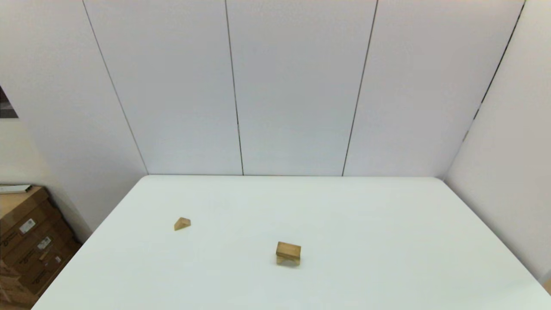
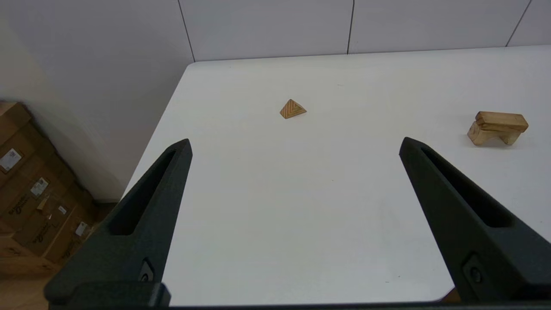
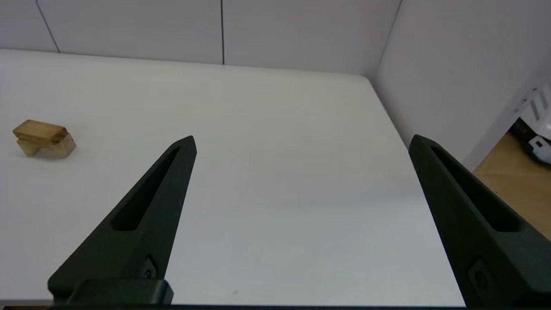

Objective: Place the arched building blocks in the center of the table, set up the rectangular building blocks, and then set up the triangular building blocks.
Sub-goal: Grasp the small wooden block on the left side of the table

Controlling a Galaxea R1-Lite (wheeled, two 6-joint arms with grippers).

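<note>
- Wedge (image 1: pixel 182 224): one. You find it lying alone on the tabletop (image 1: pixel 387 241), toward the left side and well apart from the other wood.
- Arch block (image 1: pixel 287 259): one. It stands on its two short legs near the middle of the tabletop, cut-out facing down.
- Flat slab (image 1: pixel 288 249): one. It lies flat across the top of the arch block, touching it, its long axis running along the arch's length.
- Left hand (image 2: pixel 295 144): fingers spread wide, holding nothing, parked at the near edge and out of the head view. In its wrist view the wedge sits ahead between the fingers, far off; the arch-and-slab pair sits beyond the finger on the inner side.
- Right hand (image 3: pixel 301 140): also spread wide and empty, parked at the near edge on the right. Its wrist view shows the pair but no wedge.
- Relation to act on: the wedge lies on the left arm's side, so by my reckoning the left hand is the nearer one for lifting it onto the slab.
- Standing of the task, as judged: arch and slab set; wedge not yet placed.
</note>
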